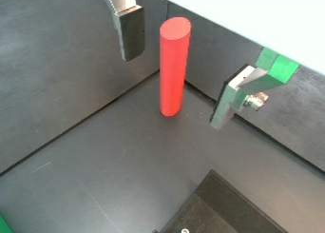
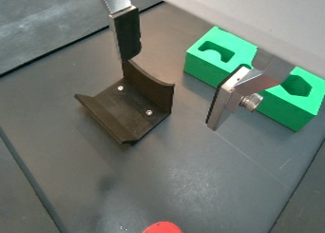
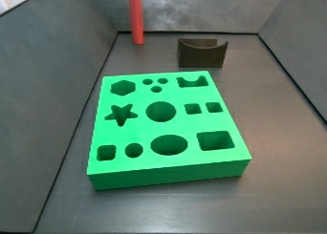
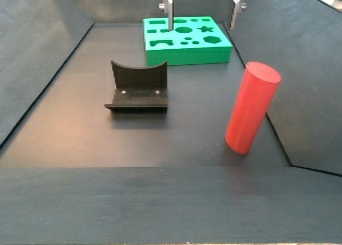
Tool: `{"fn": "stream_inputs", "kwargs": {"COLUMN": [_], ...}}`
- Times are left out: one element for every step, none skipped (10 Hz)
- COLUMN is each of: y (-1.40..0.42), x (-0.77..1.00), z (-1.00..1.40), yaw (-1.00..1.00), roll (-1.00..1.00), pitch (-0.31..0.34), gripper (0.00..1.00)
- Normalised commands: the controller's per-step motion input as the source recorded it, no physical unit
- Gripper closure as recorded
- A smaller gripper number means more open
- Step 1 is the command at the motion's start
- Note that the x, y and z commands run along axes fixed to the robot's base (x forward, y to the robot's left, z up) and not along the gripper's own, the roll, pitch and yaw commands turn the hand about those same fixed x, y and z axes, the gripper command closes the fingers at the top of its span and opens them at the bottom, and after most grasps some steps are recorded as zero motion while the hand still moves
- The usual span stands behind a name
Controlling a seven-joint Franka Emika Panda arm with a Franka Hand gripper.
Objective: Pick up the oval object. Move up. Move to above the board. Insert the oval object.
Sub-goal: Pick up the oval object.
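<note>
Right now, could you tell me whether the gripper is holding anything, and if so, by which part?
Nothing is held. The gripper is open, its fingers apart and well away from the upright oval object, which stands on the floor.

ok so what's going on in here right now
A robot arm's claw hangs open above the floor, holding nothing. The tall red oval peg stands upright and untouched, showing between the claw's silver fingers in a wrist view. The thick green board with shaped cutouts lies flat, all holes empty. A dark grey U-shaped block sits between peg and board.
</note>
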Motion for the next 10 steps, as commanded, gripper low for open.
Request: {"fn": "stream_inputs", "kwargs": {"y": [0.0, 0.0, 0.0, 0.0, 0.04, 0.09, 0.09, 0.1, 0.12, 0.16], "x": [0.0, -0.02, -0.03, -0.21, -0.37, -0.38, -0.31, -0.27, -0.23, -0.19], "z": [0.0, 0.0, 0.0, -0.05, -0.03, 0.0, 0.0, 0.0, 0.0, 0.0], "yaw": [0.0, 0.0, 0.0, -0.25, -0.48, -0.66, -0.74, -0.75, -0.73, -0.72], "roll": [0.0, 0.0, 0.0, 0.0, 0.0, 0.0, 0.0, 0.0, 0.0, 0.0], "pitch": [0.0, 0.0, 0.0, 0.0, -0.037, -0.039, -0.047, -0.034, -0.026, -0.013], "gripper": [0.0, 0.0, 0.0, 0.0, 0.0, 0.0, 0.0, 0.0, 0.0, 0.0]}}
